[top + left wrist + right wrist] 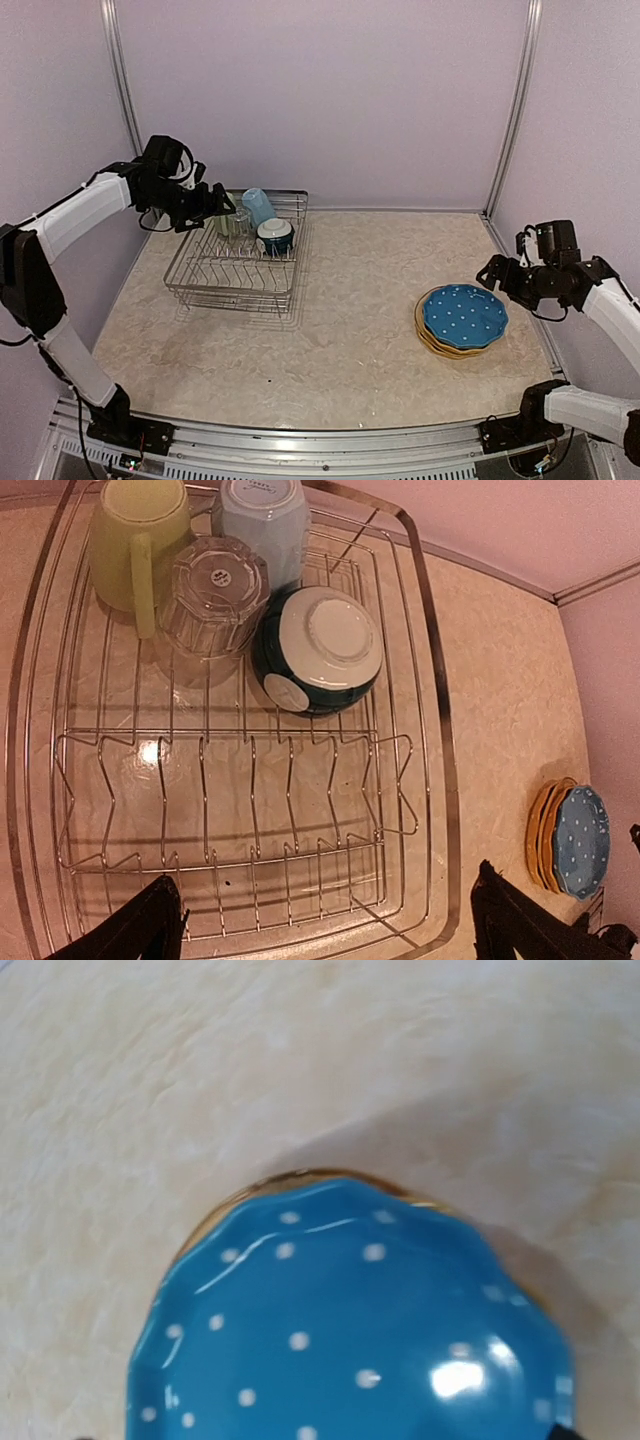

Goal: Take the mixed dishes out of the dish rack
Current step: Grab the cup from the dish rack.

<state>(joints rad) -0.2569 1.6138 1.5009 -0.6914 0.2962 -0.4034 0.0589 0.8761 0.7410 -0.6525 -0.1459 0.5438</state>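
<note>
Four items are in the dish rack [235, 262], all inverted and clustered at its far end: light green mug [135, 540], light blue mug [262, 520], small clear glass [213, 595], dark-teal bowl [320, 650].

The plates [462, 318] are stacked on the counter [340, 330], right side, blue plate [350, 1330] on top.

Left claw [222, 207] hovers by the cluster with its fingers apart, holding nothing. In the wrist view the items lie ahead of the fingertips.

Left arm is far nearer. Right claw [492, 270] is beside the plates; it is open.

A beige, marble-patterned desk [340, 320] spreads below the left pincer [226, 206] and the right pincer [489, 271]. Plain lilac walls [320, 90] rise behind them, with silver metal corner posts [511, 110]. Nearer than both pincers, a ribbed aluminium rail [300, 447] edges the desk.
</note>
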